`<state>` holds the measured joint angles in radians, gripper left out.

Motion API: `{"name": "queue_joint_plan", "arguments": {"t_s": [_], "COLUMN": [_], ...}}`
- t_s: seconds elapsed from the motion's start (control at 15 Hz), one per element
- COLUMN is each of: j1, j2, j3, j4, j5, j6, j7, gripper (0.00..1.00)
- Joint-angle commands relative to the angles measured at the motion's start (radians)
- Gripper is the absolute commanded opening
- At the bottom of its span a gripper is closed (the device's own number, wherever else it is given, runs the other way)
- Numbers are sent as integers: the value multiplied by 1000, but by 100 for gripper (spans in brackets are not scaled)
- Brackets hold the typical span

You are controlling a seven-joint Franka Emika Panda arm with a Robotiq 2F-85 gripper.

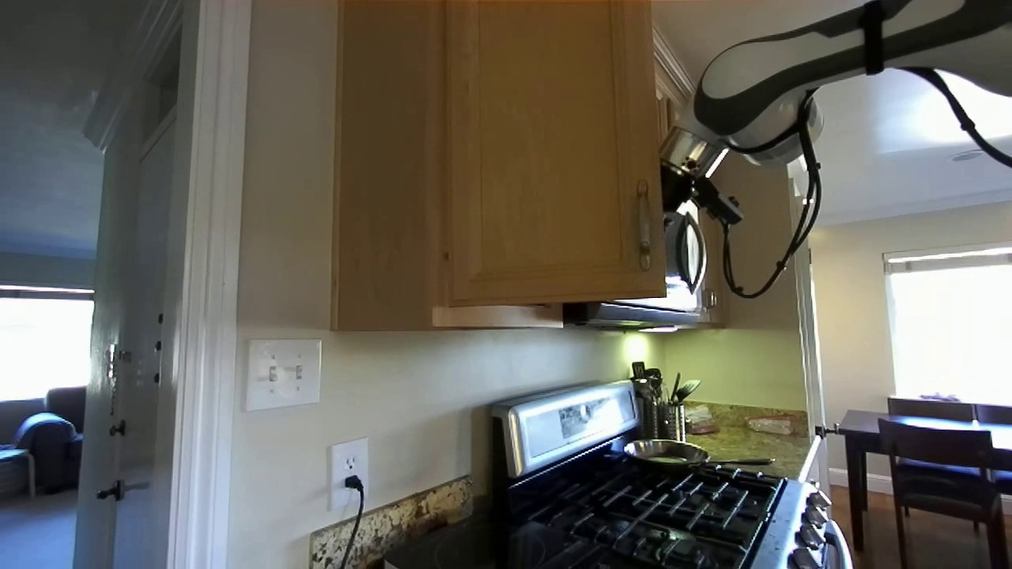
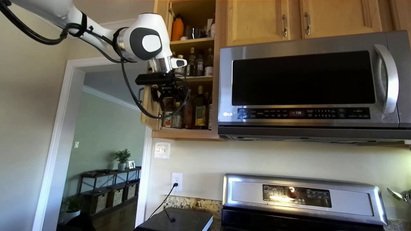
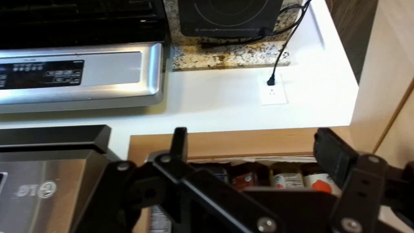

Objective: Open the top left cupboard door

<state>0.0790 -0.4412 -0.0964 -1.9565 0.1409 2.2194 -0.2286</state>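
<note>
Wrist view shows the jaws spread wide, only air between

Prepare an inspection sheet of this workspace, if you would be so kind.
Surface: stove carries a frying pan; a flat black cooktop lies beside the stove.
Job's things: top left cupboard door stands open.
Clutter: bottles on the cupboard shelves; utensils in steel holders.
Tool: open, nothing seen in its grasp; whether it touches the door cannot be told.
Cables: black plug in the wall outlet; robot's cables hang in loops.
Surroundings: microwave above the stove, shut; dining table and chairs in the background.
</note>
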Motion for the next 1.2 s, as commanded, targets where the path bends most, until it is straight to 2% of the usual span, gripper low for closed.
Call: {"name": "queue_joint_plan", "arguments": {"t_s": [0.0,0.2,0.47,0.93,1.0,1.13], "j1": [57,61,15,-31,-16,-21], "j2": [14,35,80,176,178,193], "j3": [8,35,65,112,99,106], "j4": [12,6,-20,-38,-31,-31], "j5": [66,72,26,-73,-39,-52], "j6": [-62,-46,-10,-66,-42,-42], "j7": [-76,-67,34,202,146,170], "gripper": [100,100,100,100,100,100]}}
